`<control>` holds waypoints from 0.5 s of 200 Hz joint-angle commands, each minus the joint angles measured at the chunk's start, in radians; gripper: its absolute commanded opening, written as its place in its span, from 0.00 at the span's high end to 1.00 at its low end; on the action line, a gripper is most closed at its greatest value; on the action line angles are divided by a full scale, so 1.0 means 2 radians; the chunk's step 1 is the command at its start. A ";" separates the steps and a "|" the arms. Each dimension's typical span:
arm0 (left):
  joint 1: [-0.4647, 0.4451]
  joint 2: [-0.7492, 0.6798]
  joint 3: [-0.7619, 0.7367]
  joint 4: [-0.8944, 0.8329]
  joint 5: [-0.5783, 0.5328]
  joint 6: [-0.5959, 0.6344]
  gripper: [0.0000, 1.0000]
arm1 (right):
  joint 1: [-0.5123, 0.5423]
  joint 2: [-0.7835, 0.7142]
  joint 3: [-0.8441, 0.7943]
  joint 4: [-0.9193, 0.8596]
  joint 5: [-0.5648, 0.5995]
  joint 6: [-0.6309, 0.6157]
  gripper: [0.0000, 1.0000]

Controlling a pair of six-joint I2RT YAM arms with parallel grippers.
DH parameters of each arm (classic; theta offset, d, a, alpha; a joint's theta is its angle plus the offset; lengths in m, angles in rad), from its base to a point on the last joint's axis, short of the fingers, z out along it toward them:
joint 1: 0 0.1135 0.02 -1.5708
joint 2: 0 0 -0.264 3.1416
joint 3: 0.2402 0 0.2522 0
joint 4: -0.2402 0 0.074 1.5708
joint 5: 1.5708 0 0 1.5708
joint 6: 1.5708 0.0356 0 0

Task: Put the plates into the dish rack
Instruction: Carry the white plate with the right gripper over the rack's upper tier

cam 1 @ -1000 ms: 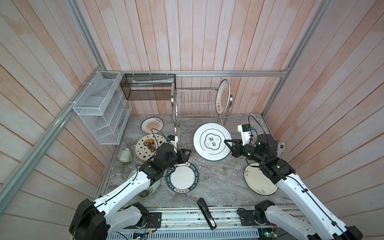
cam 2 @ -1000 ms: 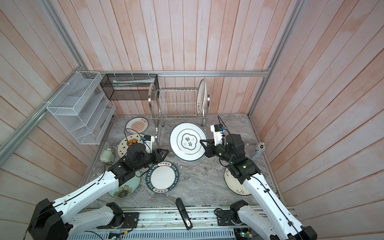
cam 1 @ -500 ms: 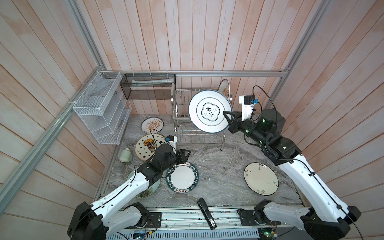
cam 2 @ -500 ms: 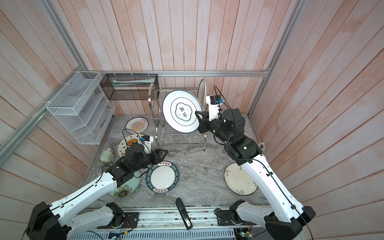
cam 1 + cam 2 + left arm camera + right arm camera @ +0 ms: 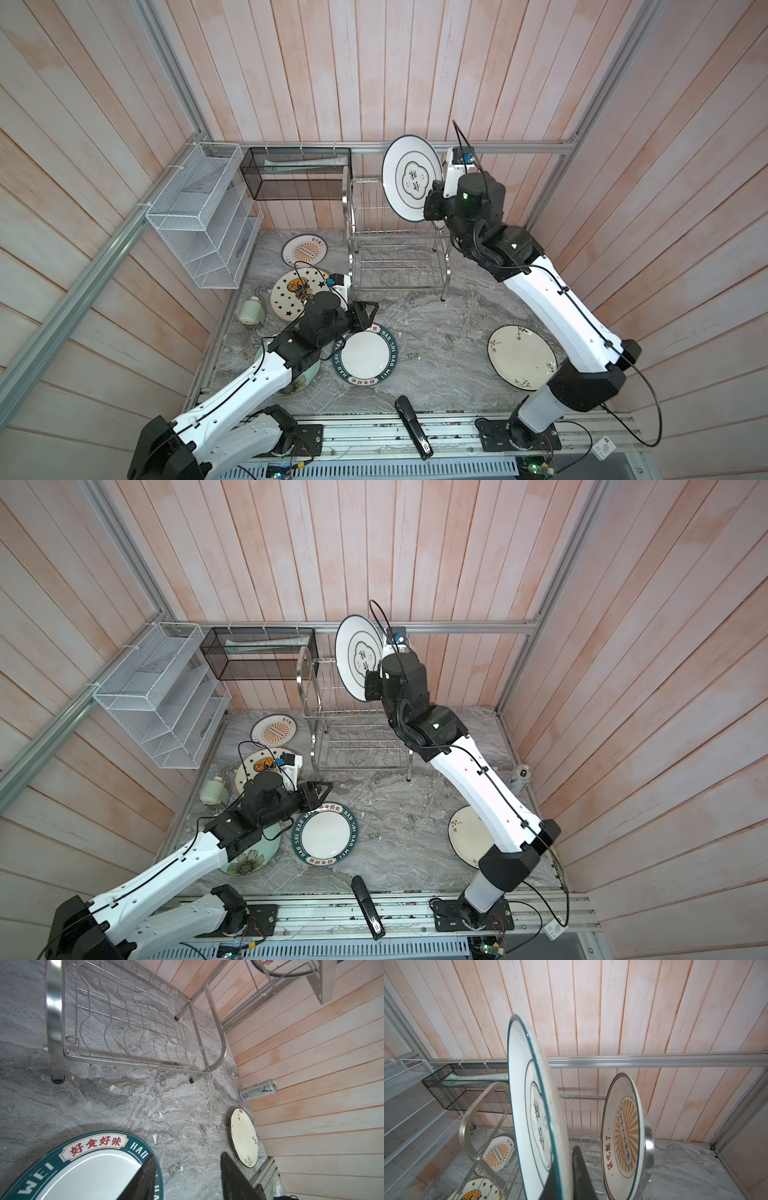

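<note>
My right gripper [image 5: 432, 204] [image 5: 564, 1167] is shut on the rim of a white plate with a thin teal edge [image 5: 411, 178] [image 5: 357, 658] [image 5: 529, 1115]. It holds this plate upright above the top tier of the dish rack [image 5: 395, 249] [image 5: 353, 733] [image 5: 467, 1126]. An orange sunburst plate [image 5: 623, 1132] stands in a slot at the rack's end. My left gripper [image 5: 368, 309] [image 5: 187, 1155] hangs open and empty over the table, at the edge of the teal lettered plate [image 5: 365, 355] [image 5: 83, 1167]. A second sunburst plate [image 5: 305, 249], a star plate [image 5: 291, 291], a cream flowered plate [image 5: 521, 357] and a pale green plate [image 5: 249, 860] lie flat.
A white mesh organizer [image 5: 203, 220] and a black mesh basket [image 5: 295, 178] hang on the back left walls. A can [image 5: 521, 777] stands by the right wall. A small green bottle [image 5: 251, 311] sits at the left edge, and a black tool [image 5: 411, 426] lies at the front.
My right arm has lifted the teal-edged plate from the table up and back to above the rack and turned it upright. The left arm has stayed put.
</note>
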 commanded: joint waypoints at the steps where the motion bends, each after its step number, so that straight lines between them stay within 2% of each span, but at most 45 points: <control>1: 0.000 -0.019 -0.013 -0.012 -0.013 -0.002 0.49 | 0.007 0.038 0.076 -0.030 0.100 -0.021 1.00; 47: 0.000 -0.048 -0.023 -0.027 -0.018 -0.006 0.49 | 0.012 0.147 0.243 -0.108 0.183 -0.058 1.00; 100: 0.000 -0.059 -0.023 -0.022 -0.010 -0.010 0.48 | 0.011 0.161 0.244 -0.103 0.238 -0.079 1.00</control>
